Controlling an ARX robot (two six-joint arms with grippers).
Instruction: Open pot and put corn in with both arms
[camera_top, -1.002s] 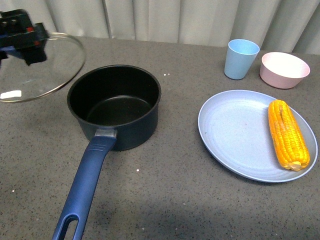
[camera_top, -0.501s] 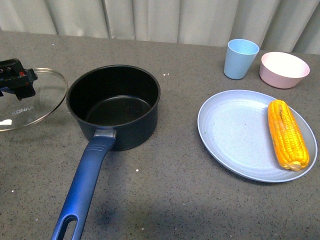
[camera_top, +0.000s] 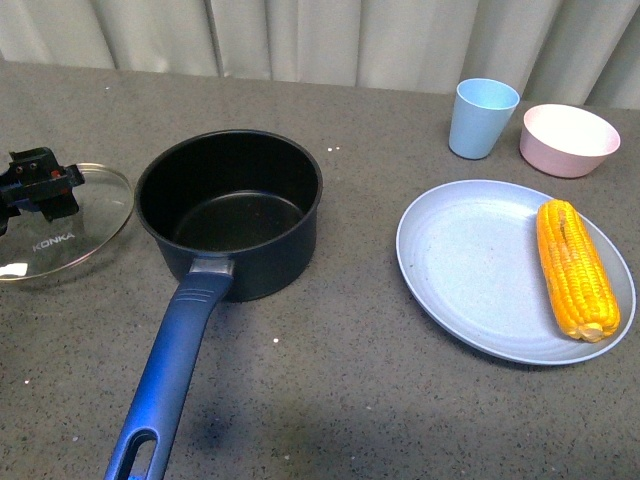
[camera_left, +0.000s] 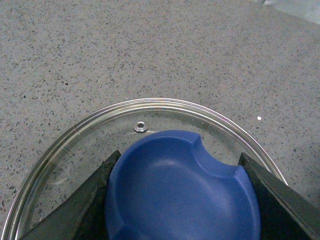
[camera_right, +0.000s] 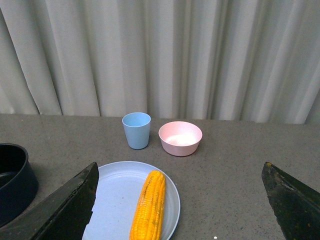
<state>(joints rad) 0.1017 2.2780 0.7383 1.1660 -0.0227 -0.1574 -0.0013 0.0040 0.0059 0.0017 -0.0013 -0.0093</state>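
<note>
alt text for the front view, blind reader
An open dark pot sits on a grey table, its glass lid held beside it by the left gripper. Right of it, corn lies on a plate, a cup and bowl behind.

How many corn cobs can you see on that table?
1. The corn lies along the right edge of the blue plate, right of the open pot. None shows inside the pot.

The pot stands open on the table, its handle pointing toward the camera. Just left of it is the glass lid (KONKA readable), with the left gripper at its middle. The corn lies on the right side of the plate. The cup and bowl stand behind.
</note>
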